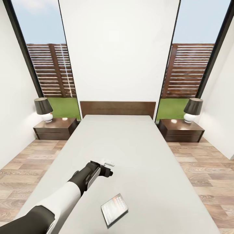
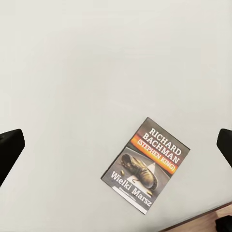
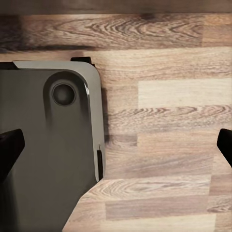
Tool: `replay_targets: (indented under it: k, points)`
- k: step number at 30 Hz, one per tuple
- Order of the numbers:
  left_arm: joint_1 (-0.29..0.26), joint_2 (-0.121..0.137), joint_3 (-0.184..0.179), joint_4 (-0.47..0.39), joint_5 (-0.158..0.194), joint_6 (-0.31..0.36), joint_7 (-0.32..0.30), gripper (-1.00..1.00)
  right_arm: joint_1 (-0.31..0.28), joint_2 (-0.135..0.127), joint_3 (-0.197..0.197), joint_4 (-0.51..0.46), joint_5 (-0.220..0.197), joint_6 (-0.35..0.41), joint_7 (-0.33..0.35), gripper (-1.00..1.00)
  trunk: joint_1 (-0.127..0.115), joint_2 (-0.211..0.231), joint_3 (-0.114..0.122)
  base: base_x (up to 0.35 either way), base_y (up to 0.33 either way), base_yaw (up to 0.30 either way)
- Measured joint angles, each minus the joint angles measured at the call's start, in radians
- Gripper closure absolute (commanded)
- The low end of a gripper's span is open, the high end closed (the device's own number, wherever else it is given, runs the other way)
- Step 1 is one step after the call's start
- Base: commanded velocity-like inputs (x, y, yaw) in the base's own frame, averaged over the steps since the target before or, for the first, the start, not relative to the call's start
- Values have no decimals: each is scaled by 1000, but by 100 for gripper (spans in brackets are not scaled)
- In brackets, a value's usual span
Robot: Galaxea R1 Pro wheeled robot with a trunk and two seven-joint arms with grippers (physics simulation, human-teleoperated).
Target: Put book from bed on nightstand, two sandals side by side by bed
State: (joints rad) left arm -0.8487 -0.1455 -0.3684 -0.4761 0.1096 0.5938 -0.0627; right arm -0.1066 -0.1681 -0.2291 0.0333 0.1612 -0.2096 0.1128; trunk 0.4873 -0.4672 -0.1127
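The book lies flat on the pale-grey bed, near its foot end. Its cover faces up, dark with an orange band. My left gripper hovers over the mattress, a little farther up the bed than the book and apart from it. Its dark fingertips stand wide apart with nothing between them, so the left gripper is open. My right gripper is open too, over the wood floor. A nightstand stands left of the headboard and another nightstand right of it. The two sandals are out of view.
Each nightstand carries a dark-shaded lamp. Wood-plank floor runs along both sides of the bed. Tall windows flank a white wall. The robot's grey base lies under the right gripper.
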Motion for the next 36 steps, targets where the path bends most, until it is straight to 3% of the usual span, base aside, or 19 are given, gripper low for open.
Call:
replay_targets:
  k: [21, 36]
  points:
    - [0, -1, 0, 7, -3, 4, -31, -100, 18, 1, 0, 0, 0, 0, 0, -100, 0, 0, 0, 0, 0, 0]
    - [-1, -2, 0, 12, 2, 78, -47, -100, 19, 3, 0, 0, 0, 0, -1, -100, 0, 0, 0, 0, 0, 0]
